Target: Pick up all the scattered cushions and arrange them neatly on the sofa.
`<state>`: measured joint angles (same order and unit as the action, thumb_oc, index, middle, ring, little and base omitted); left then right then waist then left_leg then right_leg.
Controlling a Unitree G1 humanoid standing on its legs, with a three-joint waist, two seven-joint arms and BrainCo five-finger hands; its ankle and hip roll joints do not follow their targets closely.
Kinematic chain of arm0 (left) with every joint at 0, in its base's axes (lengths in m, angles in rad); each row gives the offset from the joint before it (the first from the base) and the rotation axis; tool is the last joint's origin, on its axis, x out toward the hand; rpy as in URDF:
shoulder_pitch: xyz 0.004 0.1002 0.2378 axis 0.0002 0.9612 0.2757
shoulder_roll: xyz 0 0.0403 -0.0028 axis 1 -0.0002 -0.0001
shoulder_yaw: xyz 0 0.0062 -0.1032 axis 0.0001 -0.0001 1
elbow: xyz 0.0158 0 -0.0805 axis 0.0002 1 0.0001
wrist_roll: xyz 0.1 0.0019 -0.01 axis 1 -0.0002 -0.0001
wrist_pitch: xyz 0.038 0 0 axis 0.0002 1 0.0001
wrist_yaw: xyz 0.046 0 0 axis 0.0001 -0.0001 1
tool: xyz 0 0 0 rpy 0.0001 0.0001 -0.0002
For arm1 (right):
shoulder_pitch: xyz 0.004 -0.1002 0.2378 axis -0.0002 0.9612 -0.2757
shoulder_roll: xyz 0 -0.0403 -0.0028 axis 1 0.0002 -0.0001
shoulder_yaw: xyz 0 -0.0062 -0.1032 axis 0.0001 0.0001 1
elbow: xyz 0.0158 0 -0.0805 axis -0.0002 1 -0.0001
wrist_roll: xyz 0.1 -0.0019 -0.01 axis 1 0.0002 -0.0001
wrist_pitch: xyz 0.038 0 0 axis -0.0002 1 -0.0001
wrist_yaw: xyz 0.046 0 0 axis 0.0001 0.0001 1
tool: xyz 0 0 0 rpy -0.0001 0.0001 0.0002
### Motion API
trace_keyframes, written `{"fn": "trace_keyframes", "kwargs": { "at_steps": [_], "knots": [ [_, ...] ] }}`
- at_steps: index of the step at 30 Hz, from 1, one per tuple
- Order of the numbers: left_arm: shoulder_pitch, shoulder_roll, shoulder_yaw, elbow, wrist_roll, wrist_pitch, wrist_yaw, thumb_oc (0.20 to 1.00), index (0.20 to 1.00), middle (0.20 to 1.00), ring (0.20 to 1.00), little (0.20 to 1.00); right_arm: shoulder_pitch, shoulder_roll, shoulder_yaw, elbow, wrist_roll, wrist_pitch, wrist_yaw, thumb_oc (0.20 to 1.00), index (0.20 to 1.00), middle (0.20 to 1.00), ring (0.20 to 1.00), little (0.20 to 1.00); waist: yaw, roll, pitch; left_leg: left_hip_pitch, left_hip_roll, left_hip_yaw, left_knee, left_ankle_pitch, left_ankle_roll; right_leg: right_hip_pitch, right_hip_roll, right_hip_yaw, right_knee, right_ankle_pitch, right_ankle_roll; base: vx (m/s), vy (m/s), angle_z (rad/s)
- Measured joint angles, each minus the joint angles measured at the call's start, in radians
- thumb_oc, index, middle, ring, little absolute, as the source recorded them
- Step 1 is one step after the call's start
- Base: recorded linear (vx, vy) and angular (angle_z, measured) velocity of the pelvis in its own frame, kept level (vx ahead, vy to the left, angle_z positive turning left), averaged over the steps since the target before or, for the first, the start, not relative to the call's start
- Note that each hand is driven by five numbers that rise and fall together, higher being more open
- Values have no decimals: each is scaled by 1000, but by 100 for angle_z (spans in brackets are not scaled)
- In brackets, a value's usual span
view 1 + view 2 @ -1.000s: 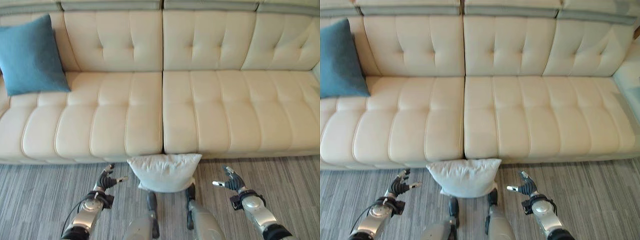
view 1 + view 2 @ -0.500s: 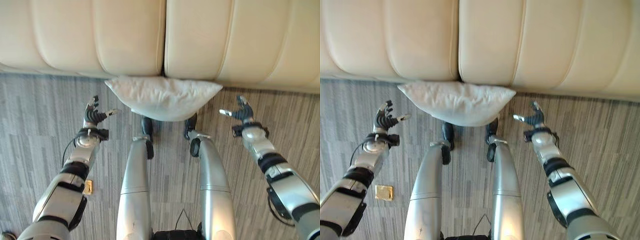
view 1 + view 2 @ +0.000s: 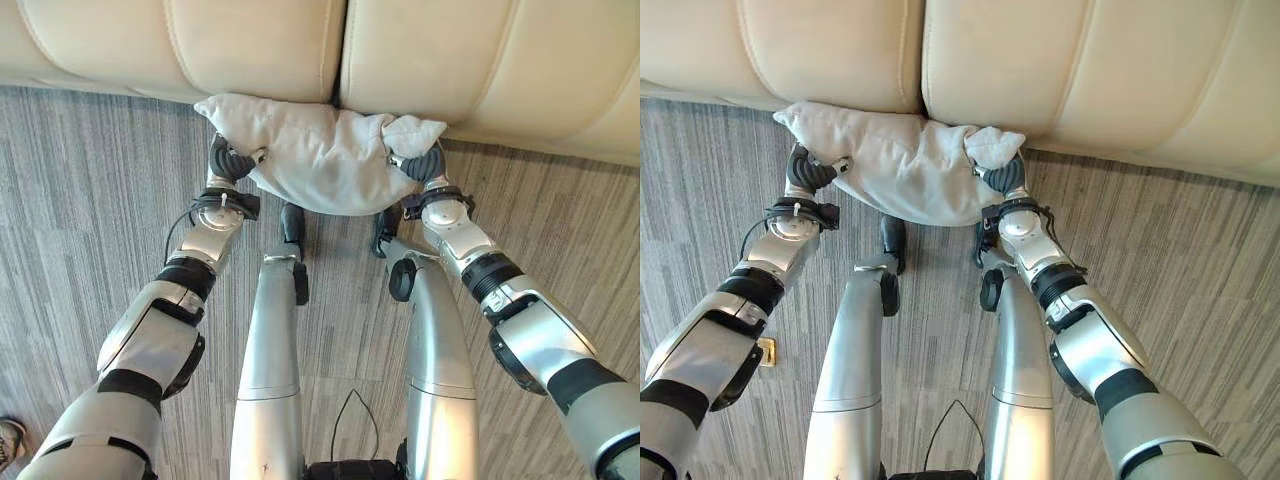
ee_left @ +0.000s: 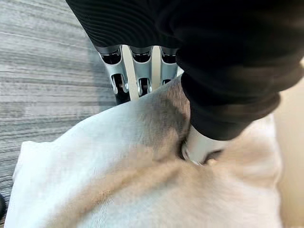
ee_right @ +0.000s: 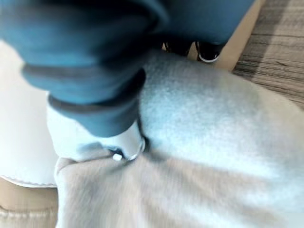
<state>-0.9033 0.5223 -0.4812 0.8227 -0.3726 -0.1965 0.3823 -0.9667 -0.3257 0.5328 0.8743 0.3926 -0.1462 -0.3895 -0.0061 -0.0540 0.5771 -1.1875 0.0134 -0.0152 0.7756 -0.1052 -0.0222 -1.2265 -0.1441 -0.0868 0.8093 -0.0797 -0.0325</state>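
A white cushion [image 3: 320, 160] lies on the carpet against the foot of the cream sofa [image 3: 470, 60]. My left hand [image 3: 230, 162] grips its left end and my right hand [image 3: 424, 166] grips its right end, which is bunched up. In the left wrist view the fingers [image 4: 118, 78] reach under the cushion [image 4: 114, 185] and the thumb [image 4: 197, 145] presses into its top. In the right wrist view the thumb [image 5: 124, 142] digs into the cushion [image 5: 218, 142] the same way.
The sofa's seat front runs across the top, just behind the cushion. Grey striped carpet [image 3: 90, 200] spreads to both sides. A small yellowish tag [image 3: 766, 347] lies on the carpet at the left, and a person's shoe [image 3: 8, 440] shows at the lower left corner.
Both hands have moved inward from either side and closed on the cushion's ends, bunching the right end. The camera has dipped and come closer.
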Motion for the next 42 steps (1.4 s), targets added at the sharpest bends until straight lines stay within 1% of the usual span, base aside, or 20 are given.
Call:
{"fn": "trace_keyframes", "kwargs": {
  "at_steps": [2,5,7,8,9,10,11,13,15,16,18,19,22,23,27,33,34,38,40,42],
  "knots": [
    [77,-4,-9,-94,49,7,-4,200,200,200,200,200,79,-16,-1,-24,-1,18,8,200,200,200,200,200,2,0,-2,83,-1,4,-67,25,2,80,0,-5,-69,23,5,-5,1,-2],
    [174,-37,-10,-199,99,7,-23,200,200,200,200,200,195,-55,-3,-52,-4,33,34,200,200,200,200,200,2,1,-4,185,0,15,-146,35,6,178,-2,-12,-140,32,14,5,6,-3],
    [287,-62,35,-300,119,15,-29,200,200,200,200,200,302,-73,-35,-132,-27,67,55,200,200,200,200,200,-2,0,0,280,2,24,-196,36,7,266,-2,-17,-188,42,8,-1,34,-10],
    [367,-82,45,-339,122,13,-37,200,200,200,200,200,396,-78,-45,-192,-33,63,71,200,200,200,200,200,-6,1,-14,342,0,30,-247,50,7,321,-1,-17,-229,58,13,65,16,-14],
    [440,-84,82,-399,122,11,-36,200,200,200,200,200,487,-98,-63,-340,-49,57,95,200,200,200,200,200,-23,-5,-11,421,2,34,-281,51,8,395,3,-18,-257,62,13,172,-1,-17],
    [502,-86,132,-448,123,0,-32,200,200,200,200,200,571,-94,-85,-454,-62,40,116,200,200,200,200,200,-26,-19,-18,499,4,43,-317,60,7,465,7,-14,-285,64,16,102,-16,-19],
    [548,-87,162,-475,122,-19,-30,200,200,200,200,200,633,-96,-93,-525,-70,13,131,200,200,200,200,200,-27,-20,-54,549,10,49,-345,58,6,515,17,-12,-312,63,21,138,-20,-21],
    [595,-68,170,-498,123,-46,-32,200,200,200,200,200,695,-87,-100,-569,-81,-34,156,200,200,200,200,200,-30,-21,-178,545,14,54,-364,44,2,508,25,-12,-338,50,40,170,-25,-11],
    [630,-46,219,-560,122,-51,-48,200,200,200,200,200,720,-73,-156,-640,-83,-38,187,200,200,200,200,200,-31,-28,-196,649,20,60,-423,45,-3,604,34,-6,-393,55,56,206,-23,-13],
    [676,-40,227,-606,119,-60,-55,200,200,200,200,200,754,-73,-161,-686,-89,-44,206,200,200,200,200,200,-26,-29,-200,742,20,77,-482,58,-11,689,42,-2,-448,73,59,219,-30,-25],
    [749,-28,248,-659,119,-73,-75,200,200,200,200,200,798,-81,-180,-727,-89,-43,229,200,200,200,200,200,-22,-24,-224,844,28,88,-537,55,-8,786,50,4,-502,75,60,263,-37,-33],
    [795,-21,252,-700,119,-76,-89,200,200,200,200,200,843,-86,-194,-775,-89,-44,242,200,200,200,200,200,-20,-23,-231,916,30,97,-591,62,-6,854,55,3,-555,91,76,243,-30,-25],
    [872,-16,254,-747,119,-82,-111,200,200,200,200,200,916,-103,-219,-845,-89,-46,265,200,200,200,200,200,-28,-22,-310,993,33,110,-674,90,-13,924,66,4,-632,119,75,227,-49,-14],
    [897,-17,262,-764,118,-81,-120,200,200,200,200,200,926,-104,-231,-870,-89,-45,273,200,200,200,200,200,-34,-20,-319,1042,32,112,-715,114,-2,974,71,5,-678,138,74,141,-46,-8],
    [951,-23,266,-778,116,-80,-146,200,200,200,200,200,950,-119,-251,-926,-89,-46,279,200,200,200,200,200,-48,-5,-382,1126,36,116,-786,138,-1,1071,85,4,-775,173,64,186,-90,-3],
    [975,-52,267,-781,113,-74,-148,200,200,200,200,200,943,-126,-262,-932,-107,-44,280,200,200,200,200,200,-43,12,-402,1179,43,98,-790,143,-11,1164,95,-24,-828,169,66,80,-142,15],
    [975,-55,267,-781,113,-72,-148,200,200,200,200,200,943,-126,-262,-932,-119,-44,278,200,200,200,200,200,-43,10,-402,1164,44,81,-771,141,-13,1171,96,-34,-835,168,66,44,-88,30],
    [977,-54,268,-781,113,-64,-148,200,200,200,200,200,943,-128,-261,-932,-137,-44,271,200,200,200,200,200,-27,8,-401,1111,51,81,-666,132,-29,1175,102,-47,-822,142,58,83,-107,24],
    [975,-55,267,-781,113,-61,-150,200,200,200,200,200,955,-129,-264,-935,-137,-44,270,200,200,200,200,200,-22,3,-399,1049,58,94,-547,132,-31,1175,97,-47,-807,117,23,146,-37,21],
    [977,-59,264,-781,114,-59,-155,200,200,200,200,200,963,-136,-266,-939,-137,-44,270,200,200,200,200,200,-15,-2,-394,1007,68,149,-497,112,-32,1165,91,-43,-798,105,5,168,12,8]
  ]
}}
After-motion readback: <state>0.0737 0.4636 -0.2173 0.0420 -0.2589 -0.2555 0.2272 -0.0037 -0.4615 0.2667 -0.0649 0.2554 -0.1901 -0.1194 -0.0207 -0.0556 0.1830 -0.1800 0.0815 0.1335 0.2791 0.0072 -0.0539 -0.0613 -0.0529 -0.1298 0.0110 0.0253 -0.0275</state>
